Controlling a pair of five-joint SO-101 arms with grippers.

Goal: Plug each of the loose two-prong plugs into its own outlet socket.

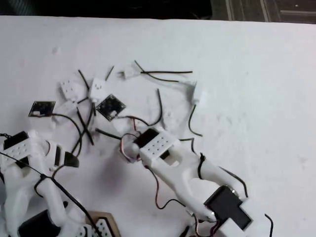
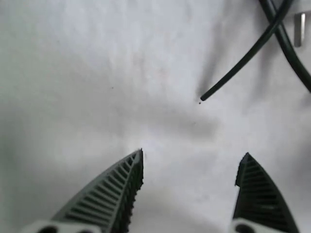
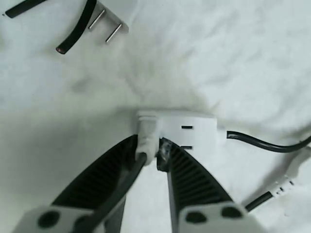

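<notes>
1. The right claw (image 3: 151, 148) is clenched on a white plug (image 3: 147, 130). The plug's dark cable runs back between the two fingers.
2. The held plug touches one end of a white outlet socket (image 3: 190, 127) lying flat on the counter (image 3: 233, 58). The socket's two slots face up and are uncovered, just beside the claw's tips.
3. A second, loose plug (image 3: 111, 25) lies well apart from the claw, its two metal prongs bare on the cloth-like surface.
4. The left claw (image 2: 193, 155) is released, with its ribbed fingers spread wide over bare counter. A black cable end (image 2: 203, 97) lies near it, untouched.
5. The high view shows the right claw (image 1: 132, 144) at the middle of the counter with its body covering the plug and socket, so their contact can be seen only from the wrist.
6. The high view also shows several white and black square pieces and tangled cables beyond both claws, and the left claw (image 1: 66, 159) off to one side of them.
</notes>
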